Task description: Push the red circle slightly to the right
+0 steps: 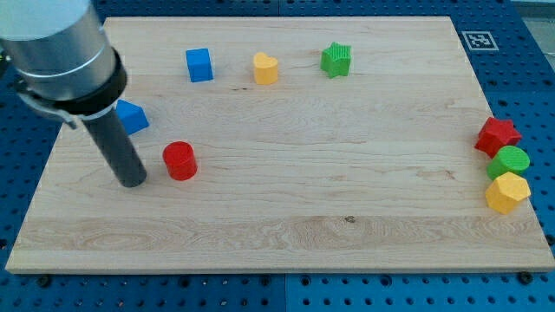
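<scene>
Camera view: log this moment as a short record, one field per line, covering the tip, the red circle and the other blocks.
tip: my tip rests on the wooden board, just to the view's left of the red circle, small gap between them
red circle: red circle, at the view's left, upright
near the rod: blue block, partly hidden behind it
top row: blue cube, yellow block, green star
right edge cluster: red star, green circle, yellow hexagon, stacked top to bottom, close together
</scene>
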You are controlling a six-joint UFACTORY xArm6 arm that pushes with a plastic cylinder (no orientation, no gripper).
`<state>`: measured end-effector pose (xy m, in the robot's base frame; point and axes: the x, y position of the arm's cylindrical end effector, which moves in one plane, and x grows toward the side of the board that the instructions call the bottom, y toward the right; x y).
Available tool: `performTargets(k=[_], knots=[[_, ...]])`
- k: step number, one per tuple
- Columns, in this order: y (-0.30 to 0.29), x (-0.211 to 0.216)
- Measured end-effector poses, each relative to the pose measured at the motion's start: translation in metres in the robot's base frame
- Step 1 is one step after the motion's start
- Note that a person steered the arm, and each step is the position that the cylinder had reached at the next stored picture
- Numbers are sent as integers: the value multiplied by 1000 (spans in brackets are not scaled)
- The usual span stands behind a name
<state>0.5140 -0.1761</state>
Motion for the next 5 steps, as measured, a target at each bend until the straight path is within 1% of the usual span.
performTargets(k=[3,4,5], knots=[[92,-4],[93,-11],[85,-32]])
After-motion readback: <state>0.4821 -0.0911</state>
